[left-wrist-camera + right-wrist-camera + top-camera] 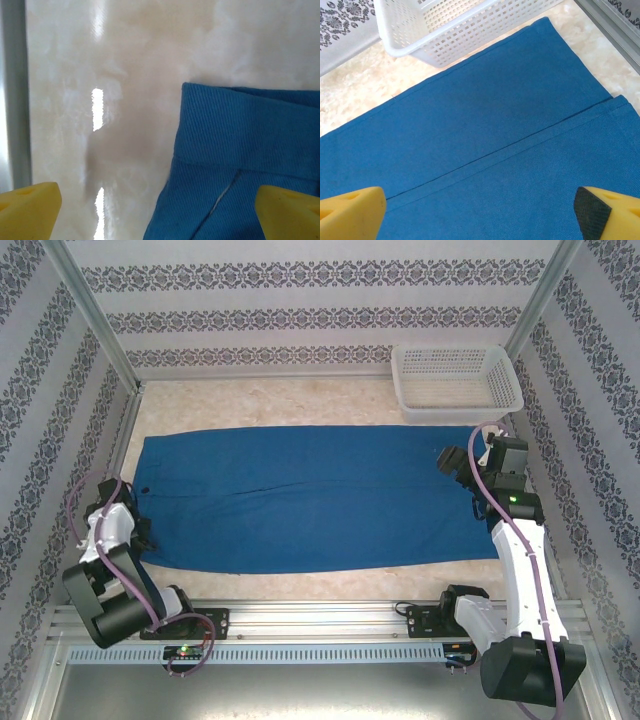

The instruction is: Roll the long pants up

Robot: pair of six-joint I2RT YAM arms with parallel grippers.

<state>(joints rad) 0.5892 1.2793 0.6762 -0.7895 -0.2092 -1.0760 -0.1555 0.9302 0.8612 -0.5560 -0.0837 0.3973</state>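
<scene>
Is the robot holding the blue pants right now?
No, nothing is held. The left gripper is open by the waistband end of the large royal-blue cloth pants, and the right gripper is open above their leg ends.

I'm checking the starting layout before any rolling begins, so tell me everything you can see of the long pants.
The long pants are plain royal-blue cloth, spread flat and unrolled on the pale table, waistband at the left, both legs side by side running right to the hems. A white basket stands by their far right corner. The open left gripper hovers over the waistband corner, the open right gripper over the hems; neither grips it.
</scene>
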